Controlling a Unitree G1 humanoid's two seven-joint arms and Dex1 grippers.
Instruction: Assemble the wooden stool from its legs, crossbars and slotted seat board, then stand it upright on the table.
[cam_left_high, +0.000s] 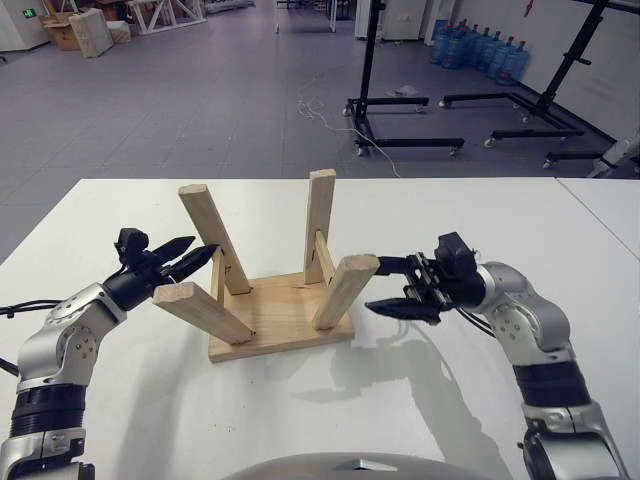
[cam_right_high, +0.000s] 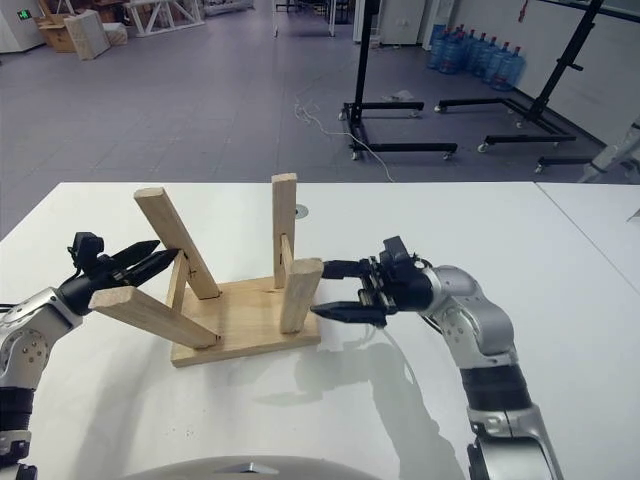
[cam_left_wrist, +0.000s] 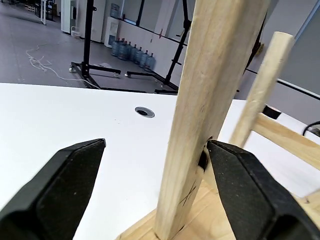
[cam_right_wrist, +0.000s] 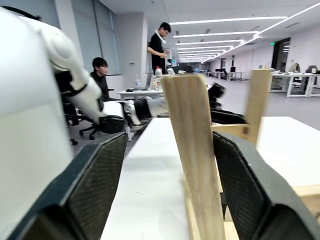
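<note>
**Sitting upside down on the table, a gripper at each side**

The wooden stool (cam_left_high: 262, 300) is flipped over on the white table (cam_left_high: 480, 210); its slotted seat board (cam_left_high: 280, 325) lies flat and four legs poke up, splayed a bit. The far-left leg (cam_left_high: 213, 238) and far-right leg (cam_left_high: 320, 225) stand at the back; the near-left leg (cam_left_high: 200, 312) and near-right leg (cam_left_high: 343, 292) lean toward the robot.

The left gripper (cam_left_high: 203, 247) is spread wide at the far-left leg; in the left wrist view that leg runs up between its fingers (cam_left_wrist: 55, 190), one pad right against the wood, the other well apart.

The right gripper (cam_left_high: 373, 284) is released too, with a finger on either side of the near-right leg's top end; in the right wrist view the leg sits in the gap, with neither pad clearly touching.

A thin crossbar (cam_left_wrist: 260, 90) looks like it runs between the two left legs, though I can't really tell how it seats.
</note>
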